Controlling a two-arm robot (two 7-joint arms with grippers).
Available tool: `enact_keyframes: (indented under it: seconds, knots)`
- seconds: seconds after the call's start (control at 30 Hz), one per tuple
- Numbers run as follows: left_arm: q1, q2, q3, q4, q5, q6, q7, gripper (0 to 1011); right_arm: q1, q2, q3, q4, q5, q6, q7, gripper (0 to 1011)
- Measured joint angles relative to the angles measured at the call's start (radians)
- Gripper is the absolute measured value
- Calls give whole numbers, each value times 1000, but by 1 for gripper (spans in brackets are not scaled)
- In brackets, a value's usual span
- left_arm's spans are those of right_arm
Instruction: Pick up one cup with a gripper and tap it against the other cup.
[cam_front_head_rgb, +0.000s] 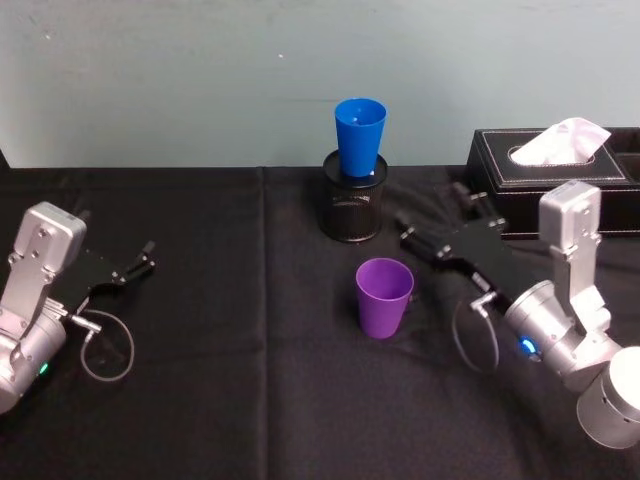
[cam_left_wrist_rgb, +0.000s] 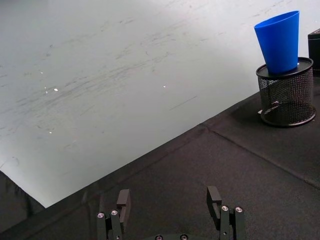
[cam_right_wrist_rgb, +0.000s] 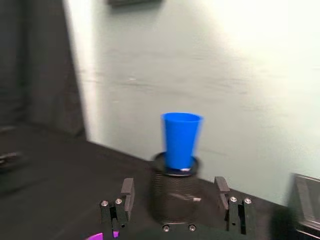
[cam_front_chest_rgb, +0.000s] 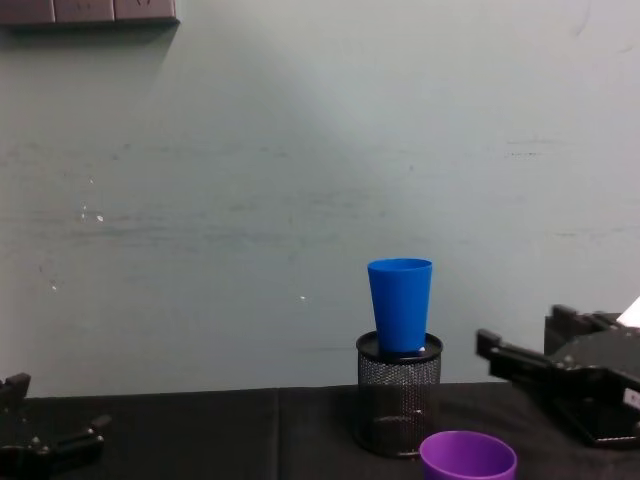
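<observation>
Approach to the purple cup

Right gripper (cam_front_head_rgb: 438, 219) hangs wide open and empty, the purple cup (cam_front_head_rgb: 384, 297) just below and to the left of its jaws. Close low on the smooth, tapered plastic wall. Blue cup (cam_front_head_rgb: 360, 136) stands farther ahead on a mesh holder (cam_front_head_rgb: 353, 206). Left gripper (cam_front_head_rgb: 135, 263) idles open.
</observation>
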Motion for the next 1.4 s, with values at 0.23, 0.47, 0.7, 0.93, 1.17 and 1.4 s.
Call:
enact_keyframes:
  seconds: [0.23, 0.47, 0.7, 0.93, 1.17, 1.4]
  knots:
    - [0, 0, 0, 0, 0, 0, 0, 1000, -31, -29, 42, -34, -91, 99, -169, 1003]
    - [0, 0, 0, 0, 0, 0, 0, 1000, -37, -53, 56, -26, -149, 235, -247, 1003]
    - [0, 0, 0, 0, 0, 0, 0, 1000, -36, -68, 69, -18, -161, 254, -246, 1003]
    - [0, 0, 0, 0, 0, 0, 0, 1000, -38, -71, 75, -23, -164, 252, -243, 1003]
    - [0, 0, 0, 0, 0, 0, 0, 1000, -37, -71, 73, -22, -164, 251, -242, 1003]
    - [0, 0, 0, 0, 0, 0, 0, 1000, -37, -70, 72, -21, -164, 251, -242, 1003]
